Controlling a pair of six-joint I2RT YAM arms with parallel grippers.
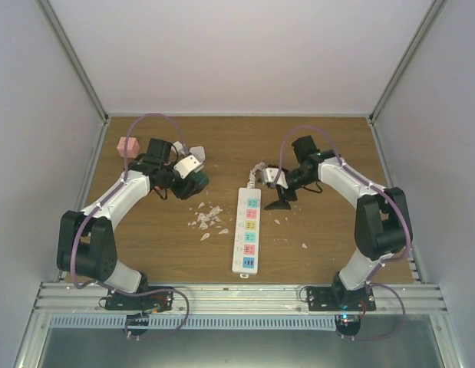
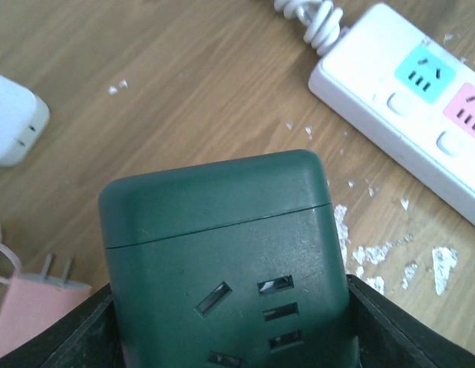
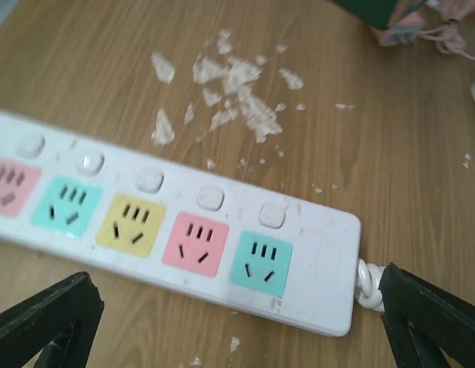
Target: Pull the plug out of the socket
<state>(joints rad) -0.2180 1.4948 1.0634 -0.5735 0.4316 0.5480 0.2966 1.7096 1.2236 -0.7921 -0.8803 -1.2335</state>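
1. Right wrist view: the long white plastic power strip (image 3: 176, 230), with its row of pastel pink, green and yellow outlet faces, lies flat on the brown wooden tabletop (image 1: 160, 253). It sits about midway between the left and right edges and runs lengthwise from the near edge toward the far one.
2. Its short coiled white cord (image 3: 365, 284) leaves the far end.
3. My right pincer (image 3: 237, 326) hangs over that cord end with its fingers spread wide, gripping nothing.
4. My left pincer (image 2: 233, 333) is clamped on a dark green plastic cube (image 2: 214, 222) with outlet slots in its face. The cube is clear of the strip, on its left.
5. White crumbs (image 3: 237, 92) are strewn over the wood between strip and cube.
6. Near the cube lie a rounded white charger block (image 2: 11, 119) and a pink two-pronged charger (image 2: 30, 310).
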